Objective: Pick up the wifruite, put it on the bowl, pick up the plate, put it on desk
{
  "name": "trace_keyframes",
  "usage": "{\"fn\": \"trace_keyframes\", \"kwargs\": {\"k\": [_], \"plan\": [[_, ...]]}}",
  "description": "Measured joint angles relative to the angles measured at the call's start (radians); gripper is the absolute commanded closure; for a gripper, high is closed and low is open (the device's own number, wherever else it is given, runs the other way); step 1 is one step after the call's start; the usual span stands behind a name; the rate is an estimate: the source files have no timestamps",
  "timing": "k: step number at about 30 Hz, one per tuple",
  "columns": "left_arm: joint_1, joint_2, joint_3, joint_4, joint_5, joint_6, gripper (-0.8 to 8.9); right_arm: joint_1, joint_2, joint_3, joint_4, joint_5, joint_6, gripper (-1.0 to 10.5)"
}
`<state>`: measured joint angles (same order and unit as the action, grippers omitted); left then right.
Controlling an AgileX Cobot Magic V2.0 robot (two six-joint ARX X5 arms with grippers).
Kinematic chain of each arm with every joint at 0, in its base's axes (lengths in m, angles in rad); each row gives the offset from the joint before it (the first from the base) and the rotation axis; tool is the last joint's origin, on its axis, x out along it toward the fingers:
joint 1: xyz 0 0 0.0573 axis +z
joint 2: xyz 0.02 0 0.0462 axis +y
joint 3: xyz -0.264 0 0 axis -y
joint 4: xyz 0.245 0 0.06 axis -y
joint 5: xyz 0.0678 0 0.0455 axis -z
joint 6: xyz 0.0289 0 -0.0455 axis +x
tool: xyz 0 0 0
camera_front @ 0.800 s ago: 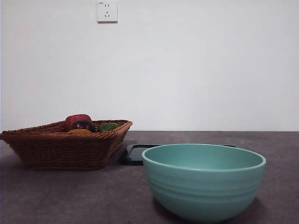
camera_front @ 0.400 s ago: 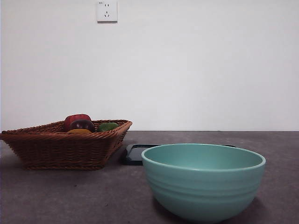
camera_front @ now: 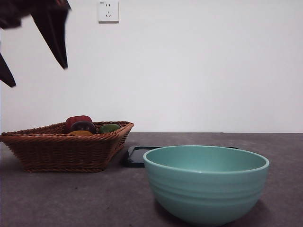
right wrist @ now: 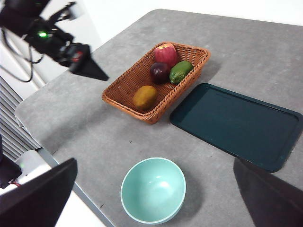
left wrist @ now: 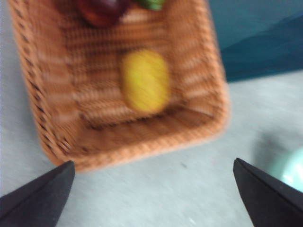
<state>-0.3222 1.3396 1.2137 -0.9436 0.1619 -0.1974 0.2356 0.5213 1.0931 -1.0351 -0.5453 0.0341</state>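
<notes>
the left end effector, jaws spread wide, hovers above the wicker basket; the wifruite lies inside it (blurred). the bowl sits apart on the surface. the right end effector gapes open.

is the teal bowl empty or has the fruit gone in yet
Empty. The bowl shows a bare inside; the wifruite lies in the basket.

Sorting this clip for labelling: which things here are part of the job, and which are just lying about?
Part of the job:
wifruite, in the basket
bowl, empty
dark tray, likely the plate
desk
left gripper, open above the basket

Lying about:
wicker basket
red fruit
dark purple fruit
green fruit
wall socket
</notes>
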Motion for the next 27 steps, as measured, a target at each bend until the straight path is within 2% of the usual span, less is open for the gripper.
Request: {"fn": "trace_keyframes", "kwargs": {"k": [6,12,27], "plan": [[-0.019,0.180,0.125,-0.011,-0.013,0.000,1.60,0.000,0.000,0.000,0.000,0.000,0.000,3.5],[-0.047,0.324,0.215,-0.007,-0.069,0.000,1.60,0.000,0.000,0.000,0.000,0.000,0.000,3.5],[-0.085,0.547,0.234,0.082,-0.142,-0.007,1.61,0.000,0.000,0.000,0.000,0.000,0.000,3.5]]}}
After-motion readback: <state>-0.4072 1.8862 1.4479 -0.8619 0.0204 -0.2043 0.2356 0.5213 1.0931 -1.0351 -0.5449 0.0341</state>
